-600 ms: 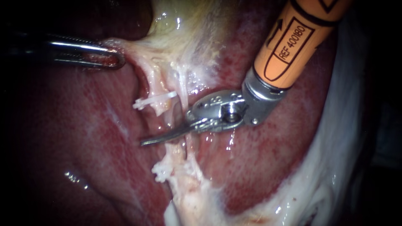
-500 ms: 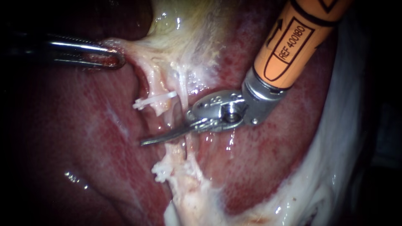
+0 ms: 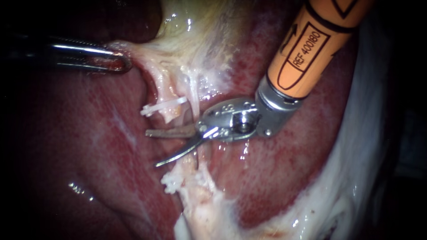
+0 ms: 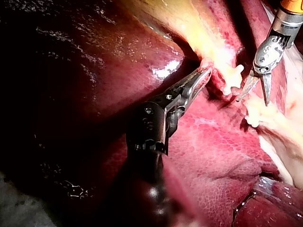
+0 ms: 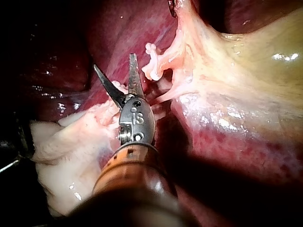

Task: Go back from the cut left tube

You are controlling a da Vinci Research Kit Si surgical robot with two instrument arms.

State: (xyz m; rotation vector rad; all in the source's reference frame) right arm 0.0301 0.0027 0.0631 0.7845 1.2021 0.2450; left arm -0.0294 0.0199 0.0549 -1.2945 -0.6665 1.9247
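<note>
Endoscope view: right instrument (image 3: 152,149), jaws spread wide and empty, sits between the cut tube (image 3: 168,116)'s clipped stumps; left instrument (image 3: 120,62) clamps pale tissue (image 3: 134,50).

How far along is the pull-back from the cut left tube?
Done: the left tube is parted, with an upper clip and lower clip on its stumps. In hand: the right instrument, blades open, sits in the gap. Left: backing it away. The left instrument grips pale tissue.
</note>
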